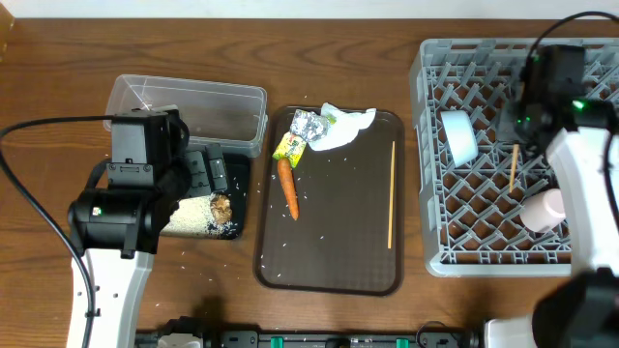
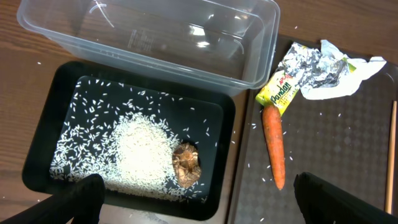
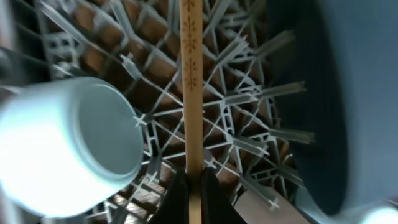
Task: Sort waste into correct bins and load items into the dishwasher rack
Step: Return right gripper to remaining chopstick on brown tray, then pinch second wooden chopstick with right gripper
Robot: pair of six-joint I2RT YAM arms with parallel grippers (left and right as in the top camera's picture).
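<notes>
My left gripper (image 2: 199, 208) is open and empty above the black tray's (image 2: 43, 124) far part. The tray holds white rice (image 2: 140, 149) and the brown food lump (image 2: 186, 163). The clear tub (image 2: 149, 31) behind it looks empty. The carrot (image 1: 288, 188), yellow-green wrapper (image 1: 288, 147), foil (image 1: 309, 126), crumpled paper (image 1: 346, 128) and one chopstick (image 1: 391, 193) lie on the brown serving tray. My right gripper (image 3: 194, 186) is shut on the other chopstick (image 3: 191, 93) over the grey rack (image 1: 464, 237). The light blue cup (image 3: 68, 146), pink cup (image 1: 544, 208) and dark blue plate (image 3: 336, 93) are in the rack.
The brown serving tray (image 1: 329, 275) lies between the black tray and the rack, with loose rice grains scattered on it. Loose grains also lie on the wooden table (image 1: 58, 77) near the black tray. The white bowl is not in view.
</notes>
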